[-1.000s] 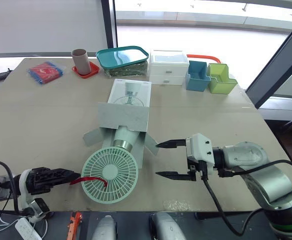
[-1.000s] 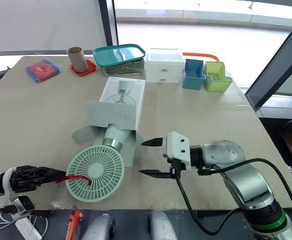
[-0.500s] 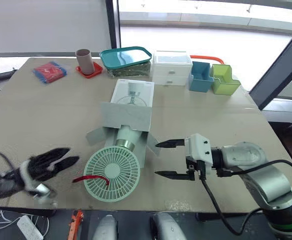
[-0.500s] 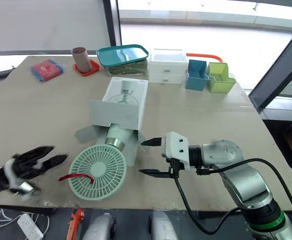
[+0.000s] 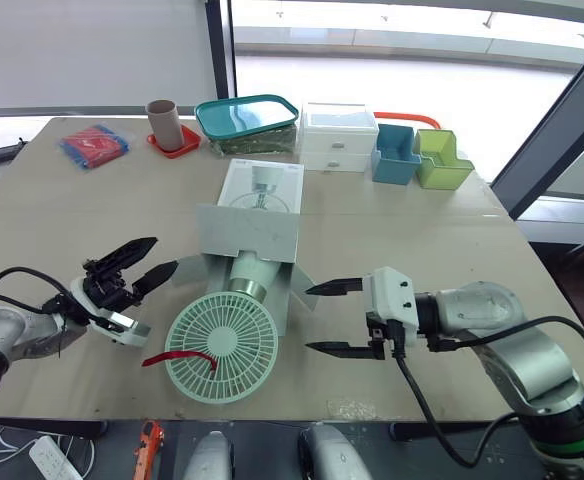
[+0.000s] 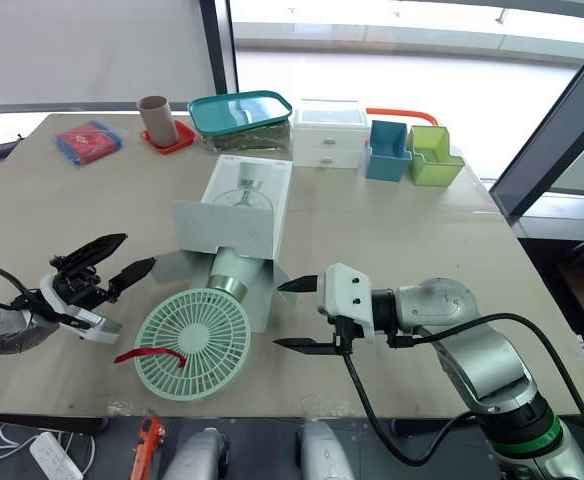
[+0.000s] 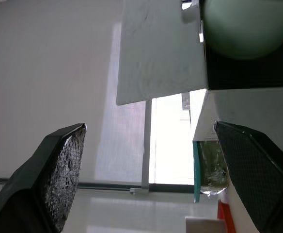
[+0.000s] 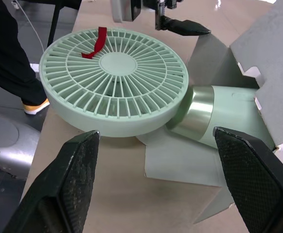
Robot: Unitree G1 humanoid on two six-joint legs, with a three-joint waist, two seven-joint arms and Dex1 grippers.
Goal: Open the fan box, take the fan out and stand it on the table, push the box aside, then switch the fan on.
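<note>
In the left eye view, the white cardboard fan box (image 5: 262,205) is seen lying on the beige surface (image 5: 92,210) with its end flaps opened. The pale green round-grilled fan (image 5: 220,347) is drawn partly out, with its head flat on the surface. The left jaws are held wide apart and empty beside the box's left flap, and the right jaws are spread wide and empty just right of the fan. In the right wrist view, the fan's neck is shown between the flaps, and a red ribbon (image 8: 99,39) is seen on the grille. Opening is judged done; full removal, standing, pushing aside and switching on are left.
</note>
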